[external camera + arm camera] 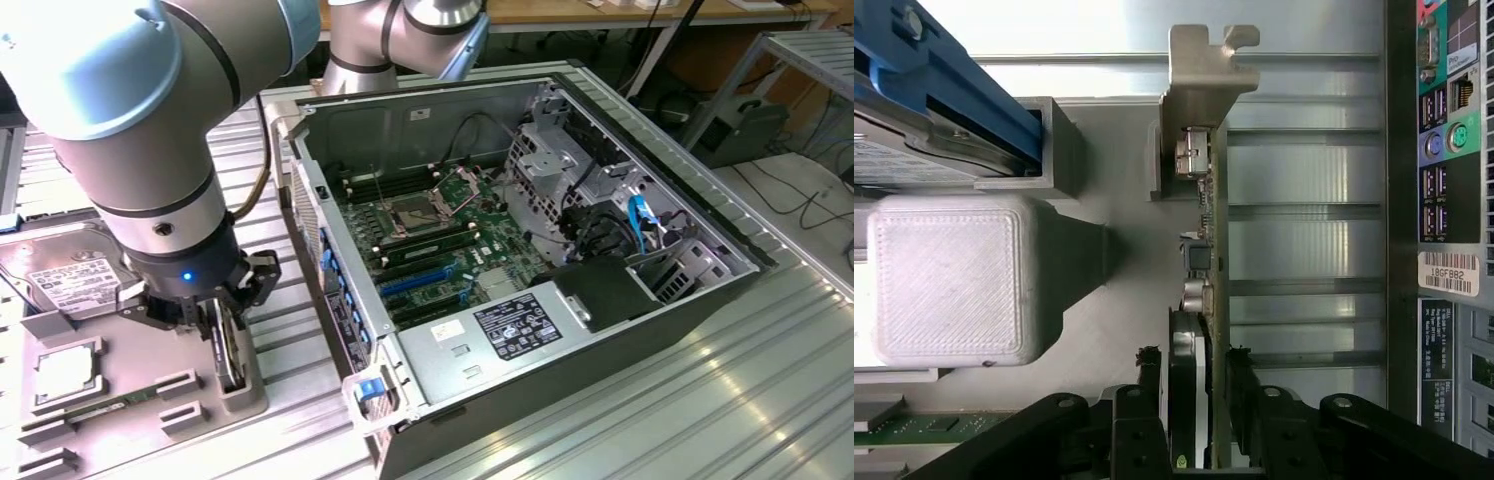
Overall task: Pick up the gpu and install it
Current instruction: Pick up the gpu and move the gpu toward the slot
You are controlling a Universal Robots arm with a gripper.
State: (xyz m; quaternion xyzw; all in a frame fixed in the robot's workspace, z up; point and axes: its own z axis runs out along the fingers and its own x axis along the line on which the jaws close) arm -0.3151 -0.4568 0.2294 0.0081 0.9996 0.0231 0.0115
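Note:
The gpu stands on its edge in a slot of the grey holder at the exterior view's left. In the wrist view the gpu runs edge-on, a green board with small components and its silver bracket at the far end. My gripper has come down over the card. The gripper stands partly closed, its black fingers close on either side of the card's dark face, with a thin gap on one side. The card still rests in the holder.
The open computer case lies at the centre, with the motherboard and blue expansion slots inside. Its rear port panel runs beside the card. A hard drive and a processor chip sit in the same holder. A grey block stands beside the card.

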